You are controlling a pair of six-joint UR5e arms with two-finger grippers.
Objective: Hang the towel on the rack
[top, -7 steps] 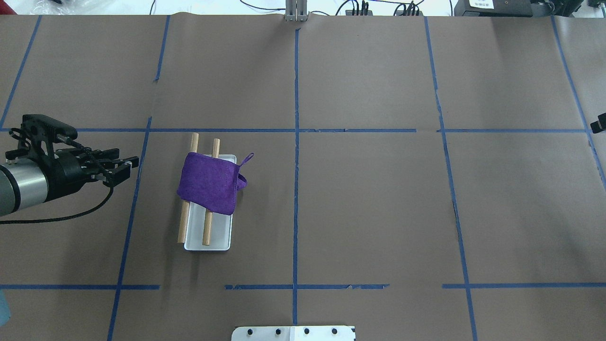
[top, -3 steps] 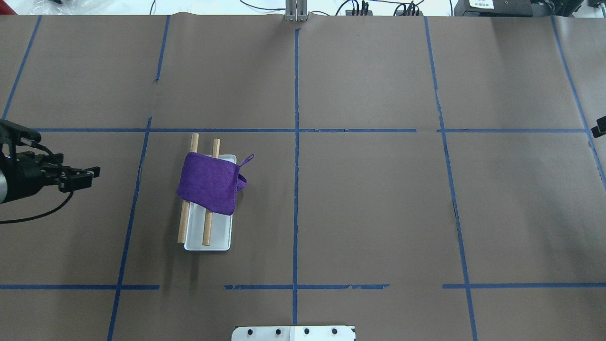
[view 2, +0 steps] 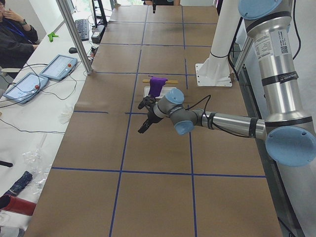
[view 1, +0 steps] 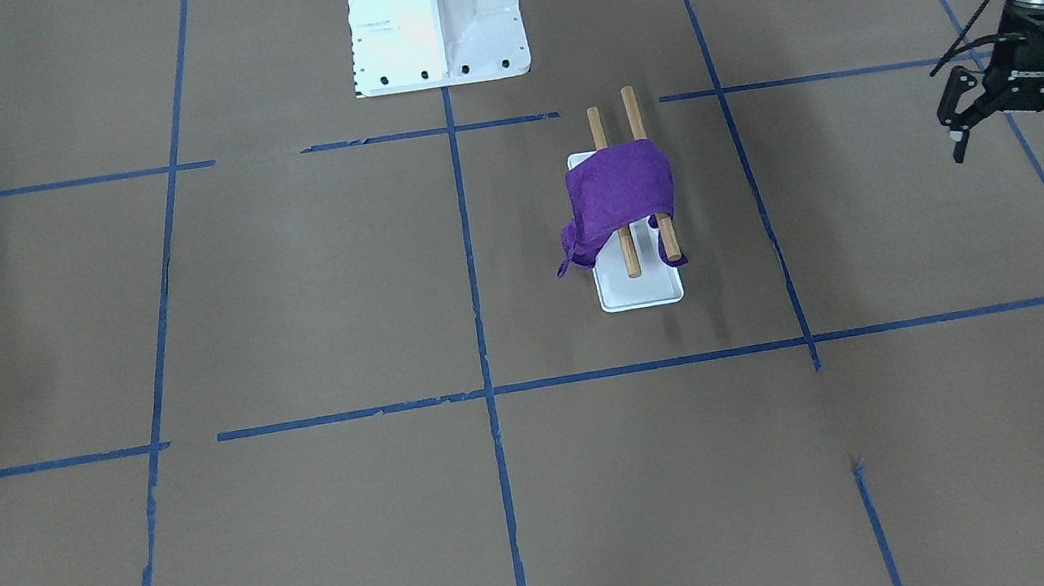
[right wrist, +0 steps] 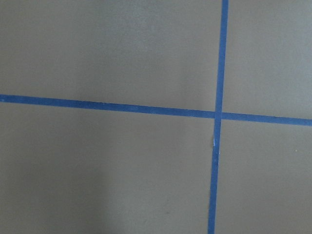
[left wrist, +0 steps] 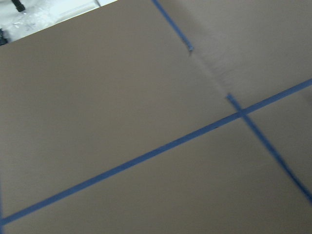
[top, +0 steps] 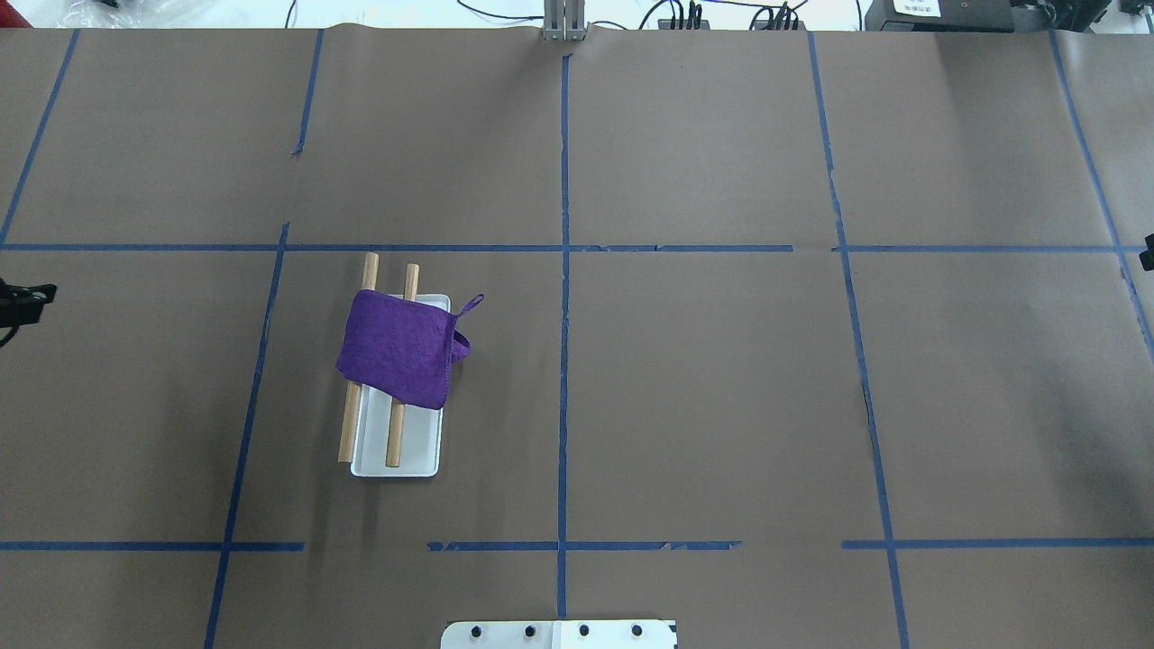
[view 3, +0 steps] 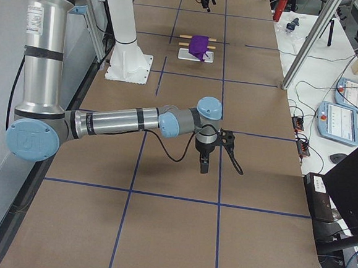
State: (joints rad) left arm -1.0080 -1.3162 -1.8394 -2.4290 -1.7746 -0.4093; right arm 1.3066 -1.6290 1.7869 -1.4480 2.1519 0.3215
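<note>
The purple towel [top: 397, 347] lies draped over both wooden dowels of the rack [top: 401, 464], with a corner and its loop hanging off one side; it also shows in the front view [view 1: 617, 190]. The rack's white base [view 1: 640, 293] stands on the brown table. My left gripper [view 1: 1010, 158] is open and empty, hovering well off to the rack's side, and only its tip [top: 22, 302] shows at the overhead view's left edge. My right gripper [view 3: 203, 161] hangs far from the rack near the table's other end. It is open.
The large white bolted pedestal [view 1: 436, 22] stands behind the rack at the robot's side. Blue tape lines grid the brown paper. A metal post [view 2: 74, 34] and a desk with tablets [view 2: 58, 66] border the far table edge.
My left arm has pulled back leftwards away from the rack, almost out of the overhead view. The towel and rack have not moved.
</note>
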